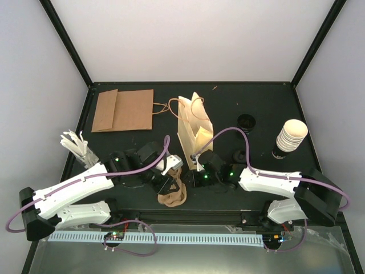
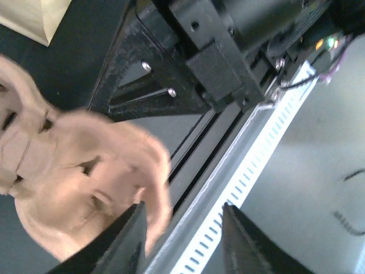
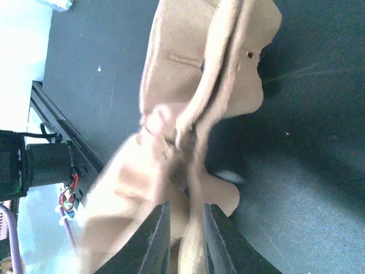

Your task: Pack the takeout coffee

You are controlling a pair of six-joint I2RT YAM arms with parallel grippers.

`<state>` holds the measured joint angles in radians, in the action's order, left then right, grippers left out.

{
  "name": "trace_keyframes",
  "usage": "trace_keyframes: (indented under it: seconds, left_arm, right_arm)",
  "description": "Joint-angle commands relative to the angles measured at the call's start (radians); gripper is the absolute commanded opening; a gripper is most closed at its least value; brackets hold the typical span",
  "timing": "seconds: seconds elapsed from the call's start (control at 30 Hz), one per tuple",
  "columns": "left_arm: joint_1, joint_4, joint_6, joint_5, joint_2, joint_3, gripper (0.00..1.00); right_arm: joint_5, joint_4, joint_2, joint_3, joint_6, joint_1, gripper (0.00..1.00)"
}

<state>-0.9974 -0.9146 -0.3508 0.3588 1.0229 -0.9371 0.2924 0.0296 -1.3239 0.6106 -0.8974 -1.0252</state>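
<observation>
Two sets of fingers: the left fingers point(image 2: 134, 240) stand apart with nothing between them and the carrier just beside one. The right fingers point(image 3: 158, 231) are pinched nearly together on a flap of the carrier.
Carrier: the pulp carrier point(image 1: 172, 195) lies crumpled on the table point(image 1: 239, 103), nearer than the standing bag point(image 1: 194, 132) and just before its base.
Risk, tearing: one thin flap would bear the whole pull, so the soft pulp could rip or slip free.
Risk, toppling: both arms crowd the standing bag's foot, and a nudge could tip it.
Carrier material: tan moulded fibre, matte, lobed, with cut slots.
Standing bag material: cream paper, creased, upright, with loop handles.
Takeout coffee cup point(image 1: 292, 134): right of the standing bag and well apart from it. It is cream-white, tapered, and seemingly one of a stack.
Lid point(image 1: 246, 121): black and round, between the standing bag and the cup.
Flat bag point(image 1: 122, 109): brown kraft, folded, left of and beyond the standing bag.
</observation>
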Motion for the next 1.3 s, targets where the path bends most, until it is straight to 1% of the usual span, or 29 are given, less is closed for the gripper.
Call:
trace_keyframes:
  seconds: [0.0, 0.07, 0.13, 0.27, 0.4, 0.5, 0.63, 0.77, 1.0, 1.17, 1.27]
  left_arm:
    - [-0.007, 0.035, -0.03, -0.033, -0.023, -0.049, 0.46]
    - [-0.006, 0.033, -0.05, -0.085, -0.035, -0.048, 0.55]
    - [-0.005, 0.04, -0.066, -0.129, -0.047, -0.037, 0.58]
    - [-0.003, 0.046, -0.085, -0.207, -0.037, -0.003, 0.58]
    - [-0.003, 0.018, -0.07, -0.225, 0.031, -0.004, 0.57]
    - [-0.004, 0.029, -0.069, -0.249, 0.093, 0.006, 0.55]
    - [-0.004, 0.056, -0.092, -0.281, 0.138, 0.017, 0.55]
    - [-0.005, 0.057, -0.125, -0.27, 0.158, 0.004, 0.56]
    - [-0.02, 0.097, -0.23, -0.158, 0.151, 0.024, 0.54]
    - [-0.058, 0.071, -0.281, -0.129, 0.143, 0.035, 0.55]
    - [-0.104, 0.046, -0.317, -0.144, 0.164, 0.027, 0.56]
  right_arm:
    - [0.008, -0.027, -0.027, -0.006, 0.011, 0.003, 0.17]
    - [0.012, -0.026, -0.043, -0.011, 0.026, 0.002, 0.15]
    - [0.019, -0.025, -0.061, -0.011, 0.036, 0.003, 0.15]
    - [0.036, -0.025, -0.093, -0.008, 0.048, 0.002, 0.16]
    - [0.042, -0.034, -0.102, -0.015, 0.046, 0.002, 0.18]
    - [0.041, -0.041, -0.106, -0.019, 0.043, 0.003, 0.22]
    - [0.032, -0.033, -0.11, -0.023, 0.044, 0.003, 0.28]
    - [0.029, -0.036, -0.107, -0.035, 0.045, 0.002, 0.31]
    - [0.105, -0.111, -0.134, -0.053, 0.02, 0.002, 0.31]
    - [0.143, -0.187, -0.148, -0.085, -0.016, 0.003, 0.3]
    - [0.162, -0.242, -0.156, -0.102, -0.039, 0.003, 0.3]
